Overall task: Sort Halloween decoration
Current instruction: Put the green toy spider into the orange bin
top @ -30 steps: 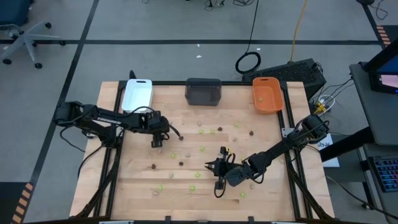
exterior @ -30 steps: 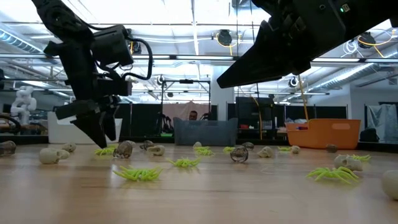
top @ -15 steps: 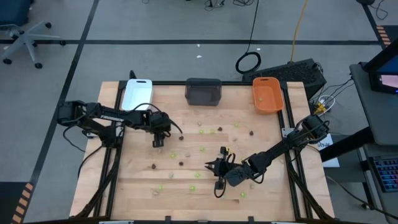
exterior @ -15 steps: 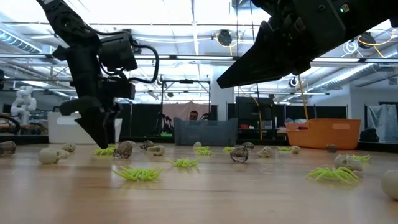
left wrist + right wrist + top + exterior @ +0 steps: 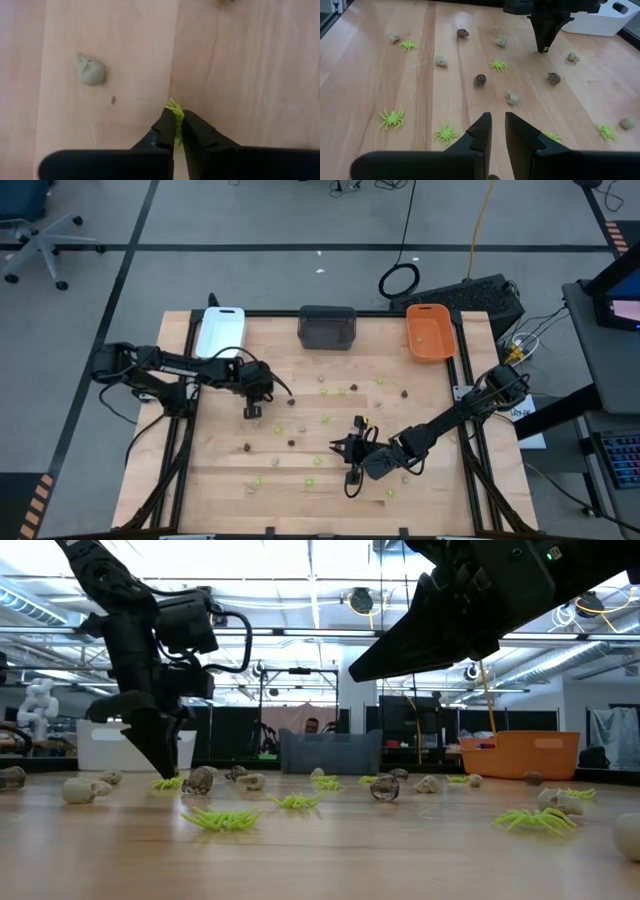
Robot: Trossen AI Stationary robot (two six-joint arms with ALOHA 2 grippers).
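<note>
Tiny Halloween pieces lie scattered on the wooden table (image 5: pixel 300 500): lime green spiders (image 5: pixel 393 118), pale skulls (image 5: pixel 90 70) and dark brown lumps (image 5: pixel 479 79). My left gripper (image 5: pixel 253 412) points down at the table's left middle and is shut on one green spider (image 5: pixel 175 111). My right gripper (image 5: pixel 497 120) hovers low over the near middle of the table. Its fingers stand a narrow gap apart with nothing between them. My left gripper pinches the green spider's body (image 5: pixel 175 115) between the free ends of its two fingers, coming from above and pointing steeply down. The spider's legs (image 5: pixel 168 783) show just under the fingertips, at the table's surface; whether it is lifted clear cannot be told.
Three trays stand along the far edge: white (image 5: pixel 221 330) at the left, dark grey (image 5: pixel 327 326) in the middle, orange (image 5: pixel 430 332) at the right. A pale skull (image 5: pixel 80 789) and a brown lump (image 5: pixel 200 779) lie close to my left gripper.
My left gripper has stayed over the same spot, turned its wrist a little, and shut its wide-open fingers on the green spider. The right arm has kept still.
</note>
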